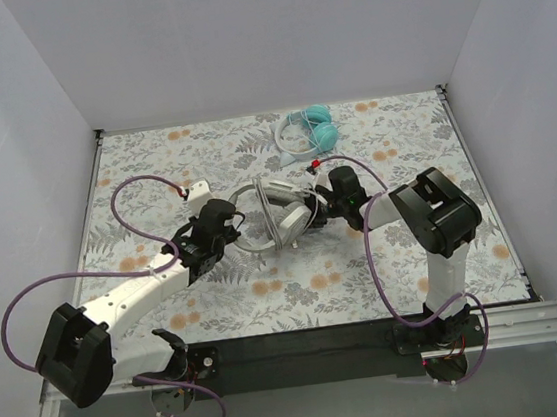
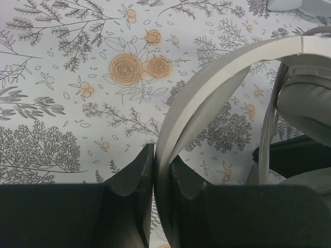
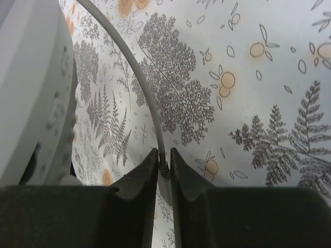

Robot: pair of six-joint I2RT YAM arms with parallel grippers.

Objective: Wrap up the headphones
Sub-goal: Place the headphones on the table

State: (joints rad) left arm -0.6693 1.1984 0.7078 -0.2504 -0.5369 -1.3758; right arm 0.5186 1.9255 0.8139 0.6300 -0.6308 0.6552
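Note:
The white-grey headphones (image 1: 277,215) lie at the middle of the floral table, between my two grippers. My left gripper (image 1: 230,220) is shut on their pale headband (image 2: 217,72), which arcs up and to the right out of the jaws (image 2: 161,161) toward a grey ear cup (image 2: 306,103). From the right, my right gripper (image 1: 326,201) is shut (image 3: 164,161) on the plug end of the thin grey cable (image 3: 138,77). That cable curves up and left past a white ear cup (image 3: 31,93). The teal headphones (image 1: 314,130) lie apart near the back wall.
Thick purple robot cables (image 1: 135,190) loop over the left of the floral cloth (image 1: 392,145), and another (image 1: 375,258) runs down the right arm. White walls close in the left, back and right. A black base bar (image 1: 304,344) lines the near edge.

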